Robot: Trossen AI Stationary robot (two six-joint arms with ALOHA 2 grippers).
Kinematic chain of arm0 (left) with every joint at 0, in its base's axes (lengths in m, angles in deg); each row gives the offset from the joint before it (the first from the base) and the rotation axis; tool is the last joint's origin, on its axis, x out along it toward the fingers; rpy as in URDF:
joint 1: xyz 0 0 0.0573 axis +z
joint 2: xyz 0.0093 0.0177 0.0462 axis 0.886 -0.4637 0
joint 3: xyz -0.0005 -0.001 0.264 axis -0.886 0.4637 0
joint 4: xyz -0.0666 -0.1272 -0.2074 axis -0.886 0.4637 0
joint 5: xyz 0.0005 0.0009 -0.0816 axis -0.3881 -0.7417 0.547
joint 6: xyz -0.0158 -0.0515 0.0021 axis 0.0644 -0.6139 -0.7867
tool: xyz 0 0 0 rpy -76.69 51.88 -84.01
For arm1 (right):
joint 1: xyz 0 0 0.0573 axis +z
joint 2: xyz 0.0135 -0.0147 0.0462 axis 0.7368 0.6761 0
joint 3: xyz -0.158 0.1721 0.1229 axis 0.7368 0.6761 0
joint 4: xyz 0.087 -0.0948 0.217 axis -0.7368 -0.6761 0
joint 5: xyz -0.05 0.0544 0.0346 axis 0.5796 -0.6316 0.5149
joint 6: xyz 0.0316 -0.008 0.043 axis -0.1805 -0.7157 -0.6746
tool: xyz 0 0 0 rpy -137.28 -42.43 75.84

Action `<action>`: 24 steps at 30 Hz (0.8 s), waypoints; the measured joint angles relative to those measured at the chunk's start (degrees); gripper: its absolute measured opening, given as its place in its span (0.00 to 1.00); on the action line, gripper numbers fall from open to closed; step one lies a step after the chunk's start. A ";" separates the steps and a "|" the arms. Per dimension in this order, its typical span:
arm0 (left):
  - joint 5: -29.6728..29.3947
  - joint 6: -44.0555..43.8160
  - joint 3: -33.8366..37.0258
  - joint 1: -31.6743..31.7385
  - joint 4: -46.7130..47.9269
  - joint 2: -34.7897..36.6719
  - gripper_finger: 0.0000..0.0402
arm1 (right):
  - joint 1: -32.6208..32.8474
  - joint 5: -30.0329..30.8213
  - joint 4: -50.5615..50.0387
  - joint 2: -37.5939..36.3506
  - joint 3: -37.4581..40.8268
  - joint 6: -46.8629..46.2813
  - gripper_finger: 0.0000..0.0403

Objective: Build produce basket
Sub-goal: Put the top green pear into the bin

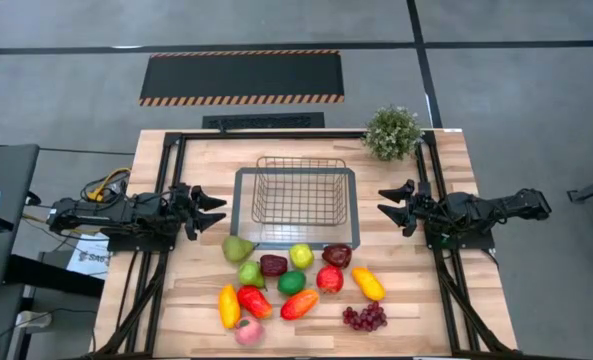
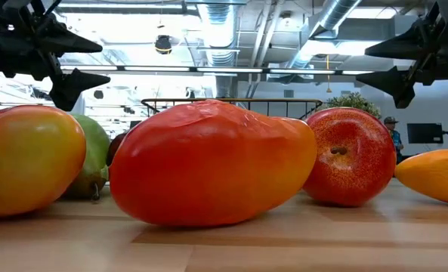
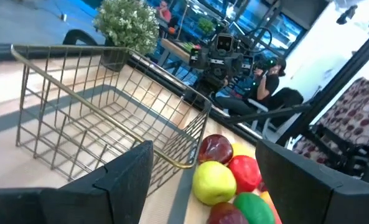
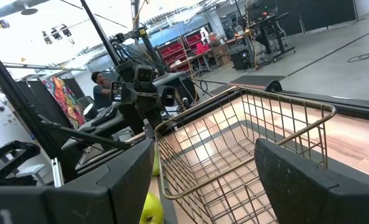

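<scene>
The wire basket [image 1: 298,190] stands empty on a flat grey tray [image 1: 242,205] at the table's middle; it also shows in the left wrist view [image 3: 109,118] and right wrist view [image 4: 246,149]. The produce [image 1: 296,285] lies loose on the wood near the front edge: green pear, apples, maroon and red fruits, orange and yellow pieces, a purple grape bunch [image 1: 364,317]. In the low view a big orange-red fruit [image 2: 212,162] fills the front. My left gripper [image 1: 213,208] hovers open left of the tray. My right gripper [image 1: 393,201] hovers open right of it.
A bushy green potted plant [image 1: 392,131] stands at the far right corner of the table. Black rails run along both table sides. Bare wood lies between the tray and each gripper. People sit at desks in the room beyond the table.
</scene>
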State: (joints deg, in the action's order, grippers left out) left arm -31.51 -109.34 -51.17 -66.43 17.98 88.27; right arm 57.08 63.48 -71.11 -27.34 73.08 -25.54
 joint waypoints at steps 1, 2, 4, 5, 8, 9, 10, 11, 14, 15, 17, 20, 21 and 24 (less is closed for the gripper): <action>-0.95 -0.83 0.00 -0.01 -0.19 -0.01 0.68 | -0.01 0.00 0.00 0.00 0.00 0.00 0.74; -2.22 -2.10 0.00 -0.02 -0.46 0.01 0.68 | 0.00 0.00 0.00 0.02 0.00 0.00 0.74; -5.04 -7.21 0.11 -0.02 -1.35 -0.01 0.68 | -0.02 0.00 0.00 0.01 -0.01 0.00 0.74; -6.41 -10.78 0.11 -0.02 -1.88 -0.01 0.68 | -0.01 0.00 0.00 0.01 -0.01 0.00 0.74; -9.82 -18.12 0.11 -0.02 -2.47 0.02 0.68 | -0.01 0.00 0.00 0.01 0.00 0.00 0.74; -10.81 -18.76 0.11 -0.01 -1.66 0.01 0.68 | -0.04 0.00 0.02 0.00 0.00 0.00 0.74; -11.48 -19.60 0.07 0.00 -1.26 -0.05 0.68 | -0.02 0.00 0.00 0.02 0.00 0.00 0.74; -11.67 -20.01 0.04 0.00 -1.26 -0.03 0.68 | -0.02 0.00 0.02 0.00 0.00 0.00 0.74; -11.67 -20.09 0.04 0.00 -1.34 -0.01 0.68 | -0.02 0.00 0.00 0.01 -0.02 0.00 0.74; -11.67 -20.02 0.04 0.00 -1.36 -0.01 0.68 | -0.02 0.00 0.01 0.01 -0.01 0.00 0.74; -11.72 -19.56 0.04 0.00 -1.34 -0.01 0.68 | -0.02 0.00 0.16 0.01 0.00 -0.08 0.74; -11.78 -19.55 0.04 0.00 -1.59 -0.01 0.68 | 0.03 0.10 1.62 0.02 -0.02 -1.45 0.74; -11.85 -19.57 0.07 0.00 -1.92 -0.01 0.68 | 0.02 0.32 2.49 0.02 -0.04 -3.42 0.74; -12.57 -20.21 0.07 0.00 -4.04 0.00 0.68 | -0.42 0.39 3.70 0.01 -0.04 -9.42 0.74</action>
State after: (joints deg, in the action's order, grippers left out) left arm -44.08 -129.56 -51.10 -66.43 13.94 88.27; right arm 56.67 63.87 -67.41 -27.34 73.04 -34.96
